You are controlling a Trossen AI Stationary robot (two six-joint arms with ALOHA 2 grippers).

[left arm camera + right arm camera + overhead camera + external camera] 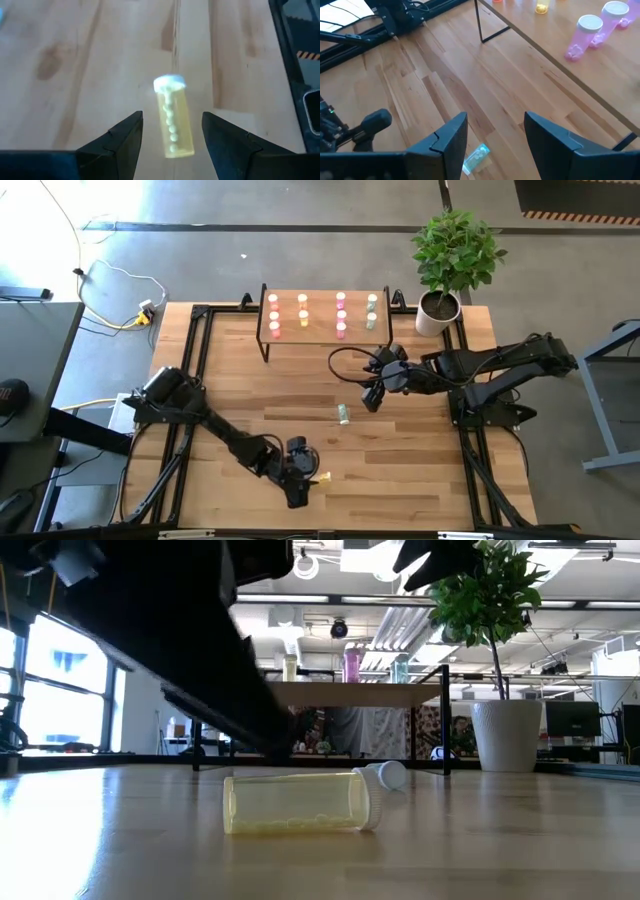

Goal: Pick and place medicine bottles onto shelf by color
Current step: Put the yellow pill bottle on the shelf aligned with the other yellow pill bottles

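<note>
Left gripper (312, 478), at your six o'clock near the table's front edge, hovers with fingers apart astride a yellow bottle (174, 119) lying on its side, not clamped. Right gripper (372, 397), fingers likewise apart and empty, hangs above a pale green bottle (343, 414) lying mid-table. At twelve o'clock, your shelf (322, 337) carries the sorted bottles.

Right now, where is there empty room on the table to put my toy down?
The table is bare between the shelf and the left gripper. The middle is busier: a green bottle lies by the right gripper, and a yellow bottle lies by the left gripper.
</note>
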